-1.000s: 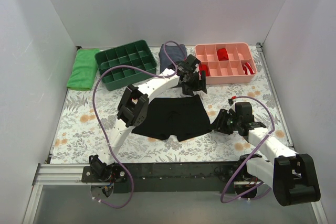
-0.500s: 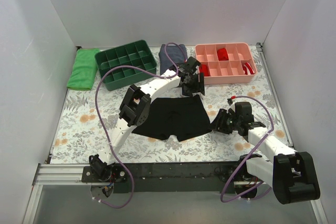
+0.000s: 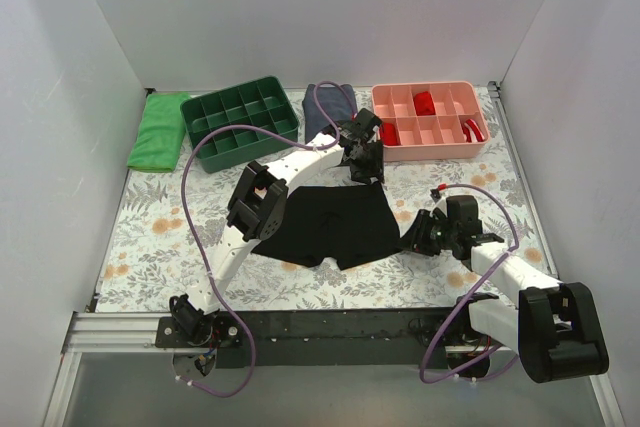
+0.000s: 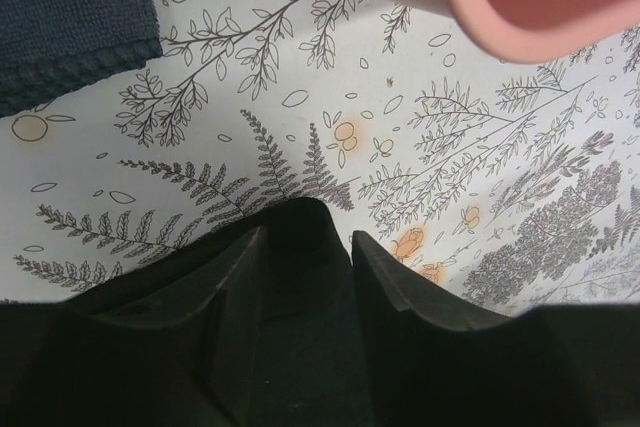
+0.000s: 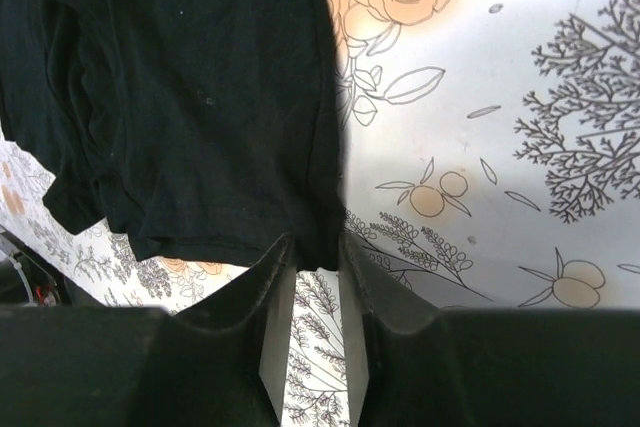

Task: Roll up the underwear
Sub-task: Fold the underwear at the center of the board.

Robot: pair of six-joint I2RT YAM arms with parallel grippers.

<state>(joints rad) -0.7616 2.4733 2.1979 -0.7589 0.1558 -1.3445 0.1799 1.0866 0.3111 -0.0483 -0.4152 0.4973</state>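
Observation:
The black underwear point(image 3: 330, 227) lies flat in the middle of the table, waistband far, two short legs near. My left gripper point(image 3: 363, 171) is at its far right corner. In the left wrist view point(image 4: 305, 247) the jaws stand a little apart and the black fabric point(image 4: 300, 222) fills the gap between the fingers point(image 4: 235, 287). My right gripper point(image 3: 408, 237) is at the underwear's right edge. In the right wrist view point(image 5: 318, 252) the jaws are narrowly apart, with the corner of the hem point(image 5: 320, 242) between the tips and the printed cloth showing behind it.
A dark green compartment tray point(image 3: 240, 123) stands far left, with a green cloth point(image 3: 158, 131) beside it. A folded navy cloth point(image 3: 330, 105) lies behind the left gripper. A pink tray point(image 3: 430, 142) holding small red rolls stands far right, and its rim point(image 4: 500, 7) is close above the left gripper.
My left gripper has come down and slightly nearer onto the far right corner, and looks narrower. My right gripper has edged left to the underwear's edge. The underwear has not moved.

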